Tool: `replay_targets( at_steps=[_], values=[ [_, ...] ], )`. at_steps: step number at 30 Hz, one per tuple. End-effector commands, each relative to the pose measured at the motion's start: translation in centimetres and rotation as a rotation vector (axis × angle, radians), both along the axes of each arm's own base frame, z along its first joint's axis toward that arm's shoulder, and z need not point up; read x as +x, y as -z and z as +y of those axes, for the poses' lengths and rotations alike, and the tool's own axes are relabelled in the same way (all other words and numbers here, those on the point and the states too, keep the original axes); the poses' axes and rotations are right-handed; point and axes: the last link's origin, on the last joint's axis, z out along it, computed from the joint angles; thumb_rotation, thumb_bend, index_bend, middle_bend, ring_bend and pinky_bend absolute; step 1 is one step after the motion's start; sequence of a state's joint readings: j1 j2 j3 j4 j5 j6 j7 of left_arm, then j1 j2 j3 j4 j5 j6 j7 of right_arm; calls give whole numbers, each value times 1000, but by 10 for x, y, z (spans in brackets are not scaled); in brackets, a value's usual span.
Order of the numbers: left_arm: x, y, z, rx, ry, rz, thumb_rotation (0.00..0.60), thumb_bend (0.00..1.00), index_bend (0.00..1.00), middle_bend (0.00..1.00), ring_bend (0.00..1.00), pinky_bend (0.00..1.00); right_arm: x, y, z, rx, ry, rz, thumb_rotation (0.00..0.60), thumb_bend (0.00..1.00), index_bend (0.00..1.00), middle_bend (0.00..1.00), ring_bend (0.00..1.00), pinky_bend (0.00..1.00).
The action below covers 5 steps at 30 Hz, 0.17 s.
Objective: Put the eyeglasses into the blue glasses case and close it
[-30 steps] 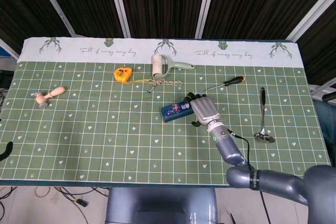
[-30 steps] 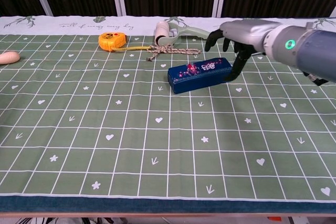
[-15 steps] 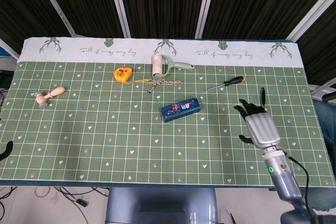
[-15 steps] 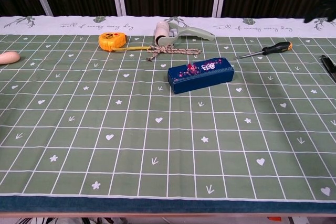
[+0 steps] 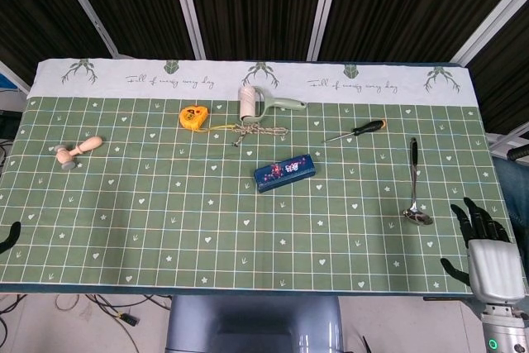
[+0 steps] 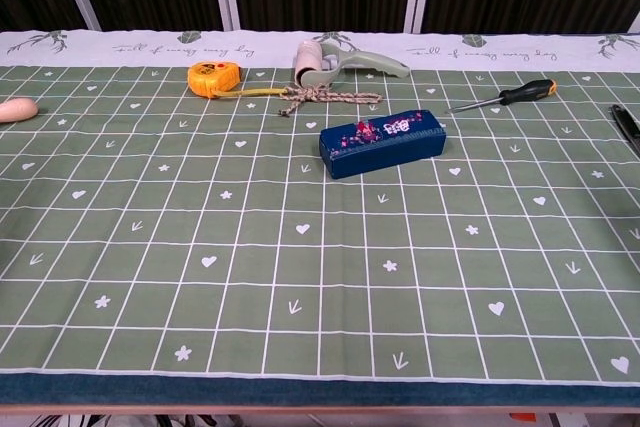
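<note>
On the green grid-patterned tabletop [image 5: 165,229], a wooden mallet-like piece [image 5: 78,151] lies far left, then a yellow tape measure [image 5: 193,116], a lint roller [image 5: 248,102] and a knotted cord [image 5: 258,131]. The closed blue glasses case [image 6: 381,144] rests near centre, its lid print too small to read. A screwdriver [image 5: 355,131] and a spoon [image 5: 414,183] follow. The cloth's white border reads "Full of energy every day". The right hand [image 5: 489,256] hangs off the right corner, fingers spread, holding nothing.
</note>
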<state>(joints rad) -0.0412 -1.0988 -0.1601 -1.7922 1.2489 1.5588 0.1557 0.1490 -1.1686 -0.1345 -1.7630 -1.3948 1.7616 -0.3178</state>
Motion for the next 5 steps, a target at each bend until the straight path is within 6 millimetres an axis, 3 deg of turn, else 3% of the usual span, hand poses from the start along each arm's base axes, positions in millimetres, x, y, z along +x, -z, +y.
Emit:
replay_targets(
  at_steps=[1, 5],
  values=[
    [0, 0, -1, -21, 9, 17, 600, 295, 149, 0, 0, 0, -8, 0, 5, -17, 12, 42, 600, 155, 146, 90, 145, 258],
    [1, 1, 0, -52, 33, 51, 600, 295, 148, 0, 0, 0, -13, -2, 4, -17, 26, 67, 600, 155, 146, 90, 145, 258]
  ],
)
